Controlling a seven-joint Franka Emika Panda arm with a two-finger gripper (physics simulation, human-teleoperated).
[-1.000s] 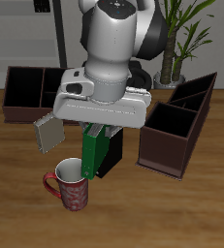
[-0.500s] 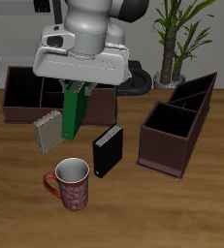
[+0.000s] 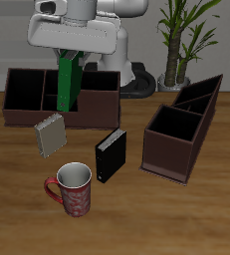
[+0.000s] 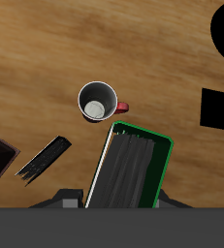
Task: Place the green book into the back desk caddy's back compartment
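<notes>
From the front, the green book (image 3: 68,80) hangs upright from the claw (image 3: 69,55), pinched at its top edge, above the back desk caddy (image 3: 27,100) near its middle cells. A thin hardcover like this is probably stiff and light, though its smooth covers could slip or swing, so a hold across the faces near one end seems best. The arm is raised high over the bench (image 3: 186,219), claw pointing down.

In the wrist view, the green book (image 4: 133,170) fills the claw's grip; a mug (image 4: 98,100) stands on the bench below.
</notes>
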